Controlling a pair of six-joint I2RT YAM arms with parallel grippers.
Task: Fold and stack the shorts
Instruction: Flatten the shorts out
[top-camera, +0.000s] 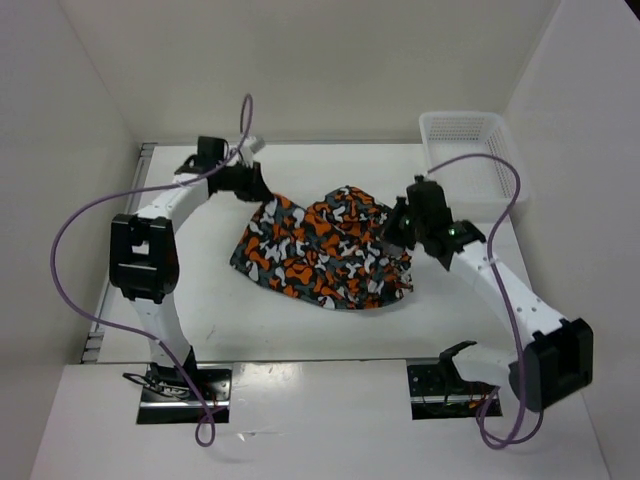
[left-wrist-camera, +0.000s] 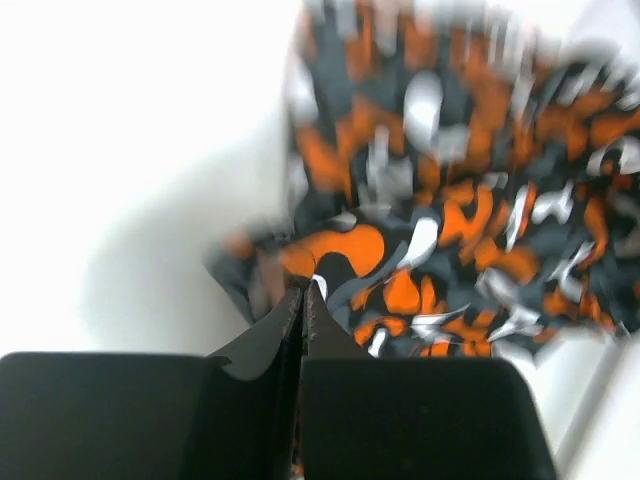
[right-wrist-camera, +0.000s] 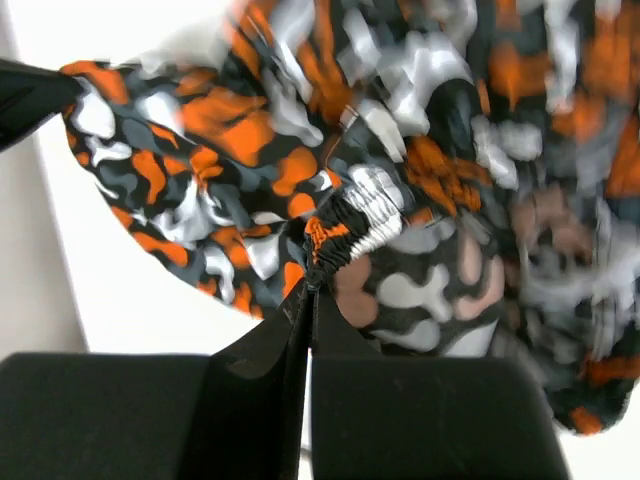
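Your L gripper (top-camera: 262, 192) is pinched shut on the far-left corner of the shorts (top-camera: 325, 250). R gripper (top-camera: 396, 228) is clamped on the gathered waistband (right-wrist-camera: 352, 236) at their right edge. Fabric's held up over the table (top-camera: 200, 290), btwn both arms. The white mesh basket (top-camera: 462, 117) is at the far-right corner, apart from the fabric.

The shorts (top-camera: 325, 250) are soft cloth, wrinkly and not shiny. The basket (top-camera: 462, 120) at upper right is white plastic with holes. The desk (top-camera: 210, 300) is smooth and white.
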